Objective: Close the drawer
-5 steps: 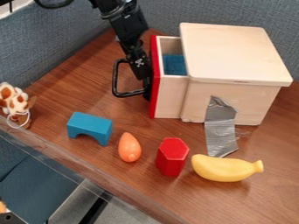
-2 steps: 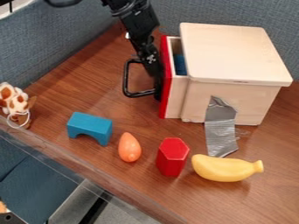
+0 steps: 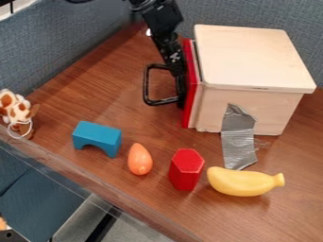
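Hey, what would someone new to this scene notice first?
Probably the big pale wooden box at the upper right, with its drawer's bright red front on the left side. The black gripper is right at that front. Next, the yellow toy banana stands out at the lower right.

Loose toys on the wooden desk [image 3: 135, 208]
Blue arch block [image 3: 97, 137], orange egg-like toy [image 3: 139, 159], red hexagonal block [image 3: 186, 169], yellow banana [image 3: 243, 182]; brown-spotted figure [image 3: 17, 112] at the left.
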`<state>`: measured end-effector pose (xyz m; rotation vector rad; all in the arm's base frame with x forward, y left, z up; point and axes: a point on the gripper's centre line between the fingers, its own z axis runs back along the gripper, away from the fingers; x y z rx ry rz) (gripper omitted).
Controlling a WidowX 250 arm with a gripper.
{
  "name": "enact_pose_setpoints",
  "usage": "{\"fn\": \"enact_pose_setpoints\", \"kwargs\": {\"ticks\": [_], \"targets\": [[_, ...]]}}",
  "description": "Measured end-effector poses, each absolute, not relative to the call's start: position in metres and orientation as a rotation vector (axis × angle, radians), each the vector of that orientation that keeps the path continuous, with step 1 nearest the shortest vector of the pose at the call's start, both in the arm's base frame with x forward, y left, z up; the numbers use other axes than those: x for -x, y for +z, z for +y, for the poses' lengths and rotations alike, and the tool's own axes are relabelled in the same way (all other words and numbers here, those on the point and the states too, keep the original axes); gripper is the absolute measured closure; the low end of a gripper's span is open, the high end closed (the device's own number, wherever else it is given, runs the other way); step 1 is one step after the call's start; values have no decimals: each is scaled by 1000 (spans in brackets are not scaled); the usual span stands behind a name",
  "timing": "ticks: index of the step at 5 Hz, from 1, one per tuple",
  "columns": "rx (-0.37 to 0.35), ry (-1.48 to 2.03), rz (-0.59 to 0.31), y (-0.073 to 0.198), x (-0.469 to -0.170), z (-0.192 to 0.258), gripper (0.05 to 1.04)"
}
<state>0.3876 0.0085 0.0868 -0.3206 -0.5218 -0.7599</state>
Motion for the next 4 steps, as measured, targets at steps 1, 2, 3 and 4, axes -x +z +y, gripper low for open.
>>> {"fn": "enact_pose_setpoints", "kwargs": {"ticks": [1,2,3,4], "targets": [[325,-752,-535,91,-393,5,83],[332,-747,-533,87,-395,4,82],[335,-750,-536,85,-394,3,82],[313,-762,-519,81,-391,6,83]]}}
